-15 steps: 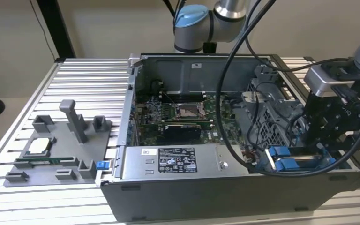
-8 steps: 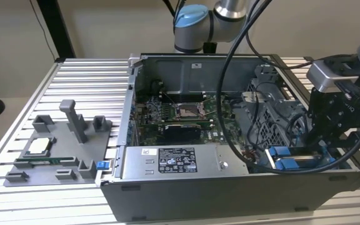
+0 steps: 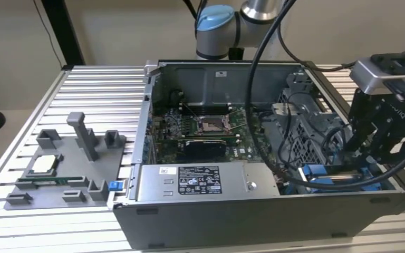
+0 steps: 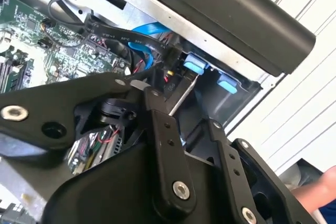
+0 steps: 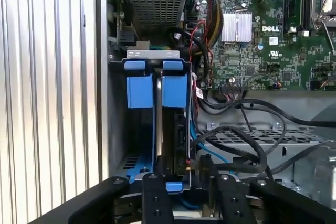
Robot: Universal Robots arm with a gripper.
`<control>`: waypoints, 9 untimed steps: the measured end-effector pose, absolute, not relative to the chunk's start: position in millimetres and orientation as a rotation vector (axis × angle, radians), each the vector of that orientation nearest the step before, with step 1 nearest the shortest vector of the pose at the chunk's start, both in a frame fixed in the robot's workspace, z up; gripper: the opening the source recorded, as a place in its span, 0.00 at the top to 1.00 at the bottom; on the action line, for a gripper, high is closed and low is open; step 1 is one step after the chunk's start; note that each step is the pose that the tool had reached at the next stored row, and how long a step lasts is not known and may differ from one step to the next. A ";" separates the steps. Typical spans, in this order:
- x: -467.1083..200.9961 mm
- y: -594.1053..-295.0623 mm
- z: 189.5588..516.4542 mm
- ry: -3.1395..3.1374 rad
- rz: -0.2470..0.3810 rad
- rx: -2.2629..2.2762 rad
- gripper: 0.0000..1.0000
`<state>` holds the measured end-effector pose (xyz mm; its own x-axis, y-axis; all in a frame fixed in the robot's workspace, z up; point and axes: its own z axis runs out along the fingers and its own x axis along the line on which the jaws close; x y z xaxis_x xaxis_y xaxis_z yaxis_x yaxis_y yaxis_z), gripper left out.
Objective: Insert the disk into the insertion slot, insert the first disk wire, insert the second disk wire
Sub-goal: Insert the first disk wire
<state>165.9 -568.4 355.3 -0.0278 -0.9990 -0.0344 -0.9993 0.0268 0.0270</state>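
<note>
The disk [image 5: 159, 124] stands on edge inside the insertion slot [image 5: 116, 129], a grey metal bay with two blue tabs [image 5: 139, 91] at its mouth. The blue end of the disk's frame [image 5: 174, 186] shows between my fingers. My gripper [image 5: 176, 179] straddles that end and is open around the disk. In the second wrist view the disk's silver edge [image 4: 182, 94] runs from my gripper [image 4: 186, 124] toward the blue tabs [image 4: 193, 64]. In the exterior view my gripper [image 3: 373, 158] hangs low over the bay [image 3: 329, 177] at the case's front corner on that view's right. Loose black cables [image 5: 236, 140] and a small connector [image 5: 193, 163] lie beside the disk.
The open computer case holds a motherboard [image 3: 202, 132] and a grey power supply box [image 3: 195, 182]. A grey parts fixture [image 3: 69, 168] stands on the slatted table [image 3: 97, 84] at the exterior view's left. A person's hand [image 4: 321, 192] shows beyond the case wall.
</note>
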 end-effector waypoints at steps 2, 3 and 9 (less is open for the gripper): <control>166.0 -568.3 361.4 2.247 0.067 -2.187 0.00; 166.0 -568.3 364.4 2.247 0.067 -2.187 0.00; 166.0 -568.3 371.8 2.247 0.067 -2.187 0.00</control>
